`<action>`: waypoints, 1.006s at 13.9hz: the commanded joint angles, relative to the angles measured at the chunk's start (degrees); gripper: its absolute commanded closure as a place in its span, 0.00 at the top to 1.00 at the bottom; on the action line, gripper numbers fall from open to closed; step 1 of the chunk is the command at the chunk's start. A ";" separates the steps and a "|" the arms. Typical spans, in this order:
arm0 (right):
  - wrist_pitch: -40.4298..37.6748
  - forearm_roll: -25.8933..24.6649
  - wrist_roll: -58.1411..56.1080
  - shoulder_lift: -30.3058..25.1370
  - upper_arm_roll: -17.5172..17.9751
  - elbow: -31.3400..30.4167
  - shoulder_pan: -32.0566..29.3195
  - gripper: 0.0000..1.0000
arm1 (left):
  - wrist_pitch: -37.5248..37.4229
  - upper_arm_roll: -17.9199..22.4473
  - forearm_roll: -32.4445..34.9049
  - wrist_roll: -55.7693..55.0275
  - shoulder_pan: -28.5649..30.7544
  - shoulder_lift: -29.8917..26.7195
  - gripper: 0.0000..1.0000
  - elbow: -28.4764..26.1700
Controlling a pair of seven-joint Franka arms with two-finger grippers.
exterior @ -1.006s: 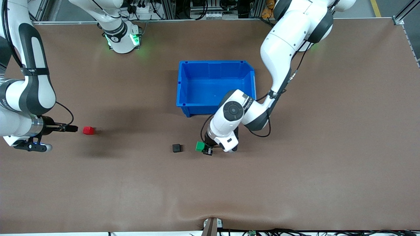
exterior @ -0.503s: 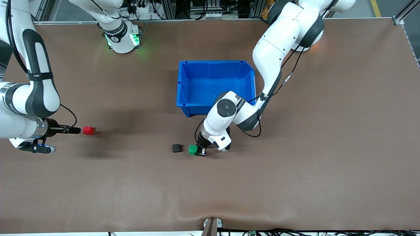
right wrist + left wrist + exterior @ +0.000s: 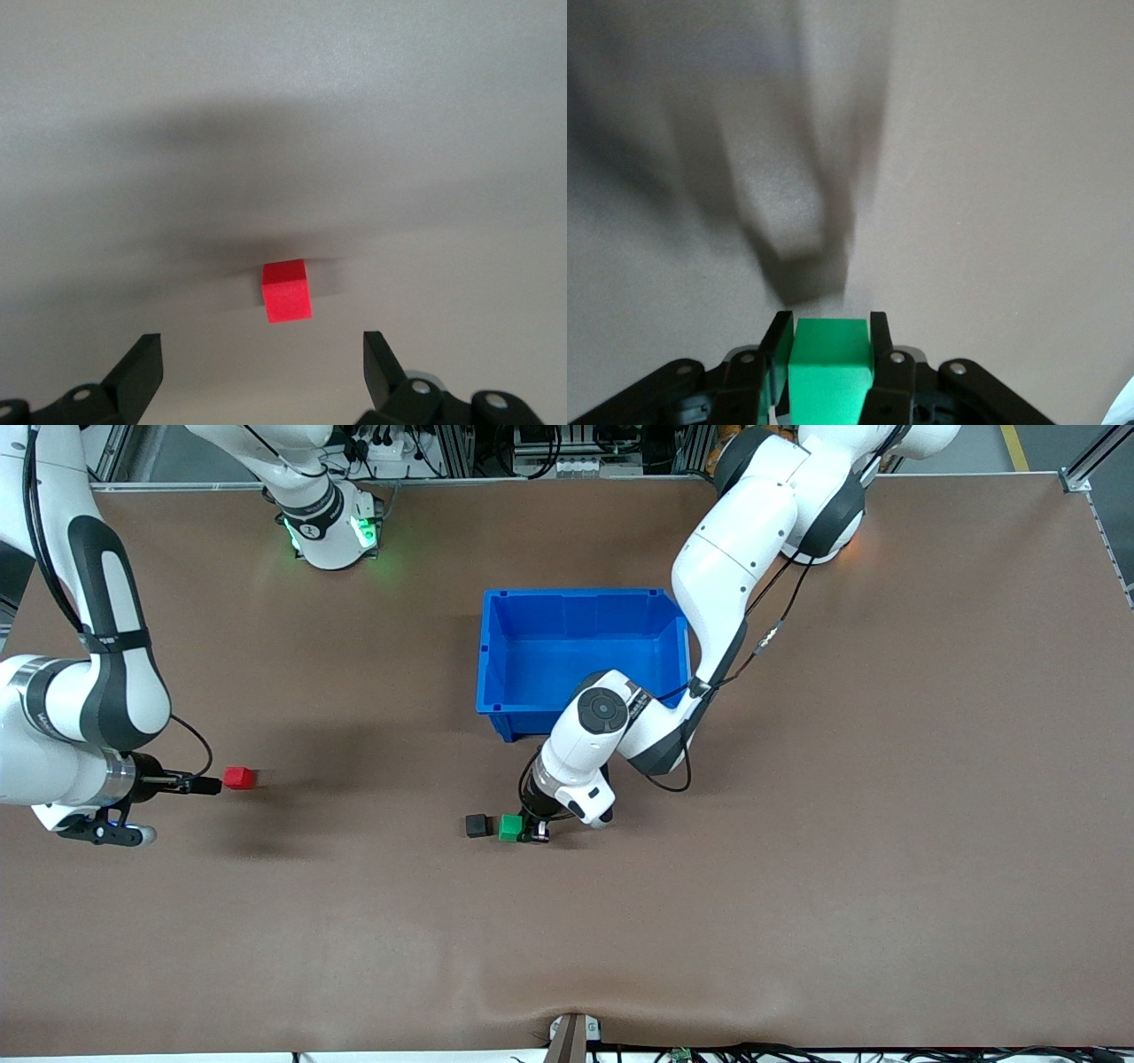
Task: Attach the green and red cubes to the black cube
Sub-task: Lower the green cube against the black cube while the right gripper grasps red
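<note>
From the front camera, the left gripper (image 3: 529,831) is low at the table (image 3: 797,868), nearer to the camera than the blue bin (image 3: 580,657), with its jaws closed on the green cube (image 3: 508,828). The green cube lies just beside the black cube (image 3: 477,825), on the side toward the left arm's end of the table; whether the two touch cannot be told from here. The right gripper (image 3: 205,785) is well above the table near the right arm's end, pointing at the red cube (image 3: 237,778), which sits on the table below the gripper tip and well apart from the black cube.

In the left wrist view, the green cube (image 3: 827,367) sits clamped between the two black fingers (image 3: 879,350) of the left gripper (image 3: 827,332). A dark blurred shadow lies on the table close ahead of the green cube.

In the right wrist view, the right gripper (image 3: 262,363) has its jaws spread wide and holds nothing. The red cube (image 3: 286,289) rests on the table ahead of the gap between the fingers (image 3: 142,363), touching neither.
</note>
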 commanded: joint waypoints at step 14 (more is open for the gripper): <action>3.39 0.57 -0.74 4.76 0.60 -0.67 -1.10 1.00 | 5.09 0.75 -0.78 -5.85 -2.37 6.38 0.00 5.61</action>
